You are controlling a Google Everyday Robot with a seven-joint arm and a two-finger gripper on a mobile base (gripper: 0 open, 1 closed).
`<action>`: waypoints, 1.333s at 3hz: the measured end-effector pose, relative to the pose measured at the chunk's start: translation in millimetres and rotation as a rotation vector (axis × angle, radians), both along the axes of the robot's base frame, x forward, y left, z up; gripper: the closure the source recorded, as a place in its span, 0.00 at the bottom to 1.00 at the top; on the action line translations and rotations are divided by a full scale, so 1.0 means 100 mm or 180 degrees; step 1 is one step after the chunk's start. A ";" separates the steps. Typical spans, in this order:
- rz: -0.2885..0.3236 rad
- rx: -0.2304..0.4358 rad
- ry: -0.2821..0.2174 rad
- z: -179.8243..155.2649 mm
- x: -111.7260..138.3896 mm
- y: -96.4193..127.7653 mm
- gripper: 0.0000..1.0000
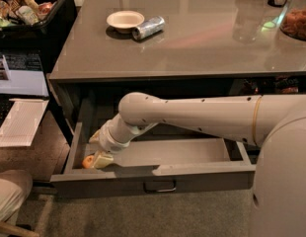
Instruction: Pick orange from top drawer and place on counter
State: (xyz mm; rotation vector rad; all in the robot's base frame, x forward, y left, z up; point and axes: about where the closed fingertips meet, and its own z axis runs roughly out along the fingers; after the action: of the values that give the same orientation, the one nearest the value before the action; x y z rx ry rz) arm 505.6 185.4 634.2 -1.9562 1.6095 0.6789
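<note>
Arm reaching into the open top drawer, tool at the orange.

The top drawer (158,177) stands pulled out below the front edge of the counter (192,53). The white arm (192,117) comes in from the right and slants down into the drawer's front left corner, under the counter's front left corner. There the tool (99,155) sits low against the drawer floor, touching the orange (87,162), which lies just to its left by the drawer's left wall. The tool is spread, not pinching the fruit. On the counter, near its far left corner, a pale bowl (125,20) and a tipped silver can (148,27) lie side by side.
</note>
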 end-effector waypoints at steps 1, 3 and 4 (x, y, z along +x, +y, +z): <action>-0.0007 -0.0045 -0.0016 -0.02 0.07 0.05 0.28; -0.0038 -0.0127 0.0068 -0.17 0.14 0.04 0.70; -0.0084 -0.0108 0.0047 -0.13 0.19 -0.01 0.93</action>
State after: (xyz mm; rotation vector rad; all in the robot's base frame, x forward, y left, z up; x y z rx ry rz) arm 524.5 184.2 621.1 -1.9545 1.6630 0.6612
